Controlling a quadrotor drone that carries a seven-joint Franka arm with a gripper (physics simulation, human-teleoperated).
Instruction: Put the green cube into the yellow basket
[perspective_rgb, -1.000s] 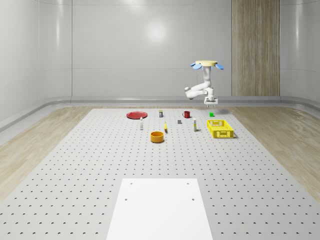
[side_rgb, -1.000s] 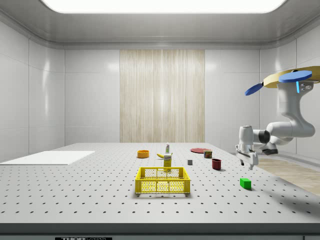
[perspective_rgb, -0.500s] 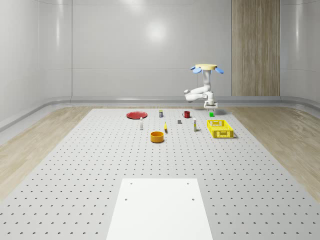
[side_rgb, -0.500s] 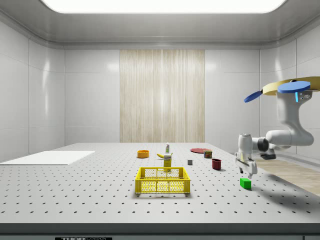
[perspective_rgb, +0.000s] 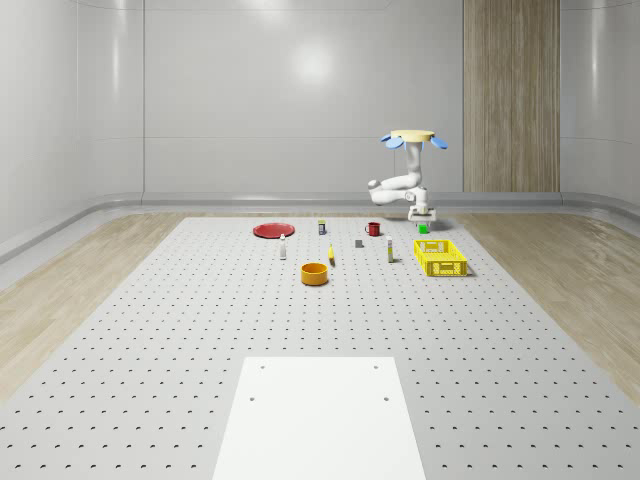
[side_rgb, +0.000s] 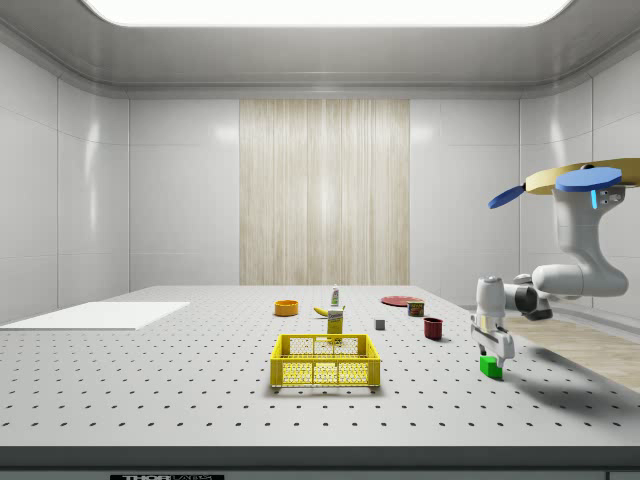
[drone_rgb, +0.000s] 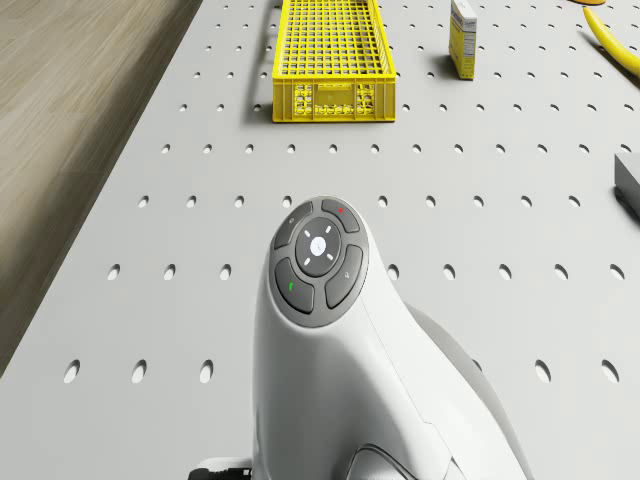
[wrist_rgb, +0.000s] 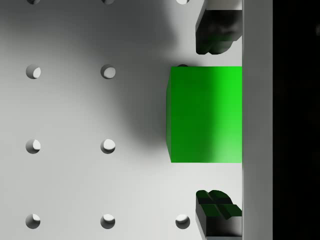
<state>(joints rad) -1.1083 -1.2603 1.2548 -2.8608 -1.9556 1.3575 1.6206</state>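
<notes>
My gripper (side_rgb: 491, 352) hangs just over the cube (side_rgb: 490, 367), pointing straight down, its tips right above the cube's top in the side view. Through my wrist camera the two fingers (wrist_rgb: 216, 30) stand spread wide, one on each side of the cube (wrist_rgb: 206, 114), with a clear gap of table showing between each pad and the green faces, so nothing is pinched. The cube sits flat on the table (perspective_rgb: 200, 330), near its far right edge in the whole-scene view, just beyond the basket (perspective_rgb: 440, 257) and apart from it. In the side view the basket (side_rgb: 326, 361) is well to the cube's left. My drone body (perspective_rgb: 413, 137) hovers in the air above the far right part of the table, with the arm bent down from it toward the cube. From the drone camera I see my arm's wrist housing (drone_rgb: 318, 262) and, farther off on the table, the basket (drone_rgb: 333, 62) with a small box (drone_rgb: 462, 38) just beside it. A red cup (perspective_rgb: 373, 229) stands left of the cube.
</notes>
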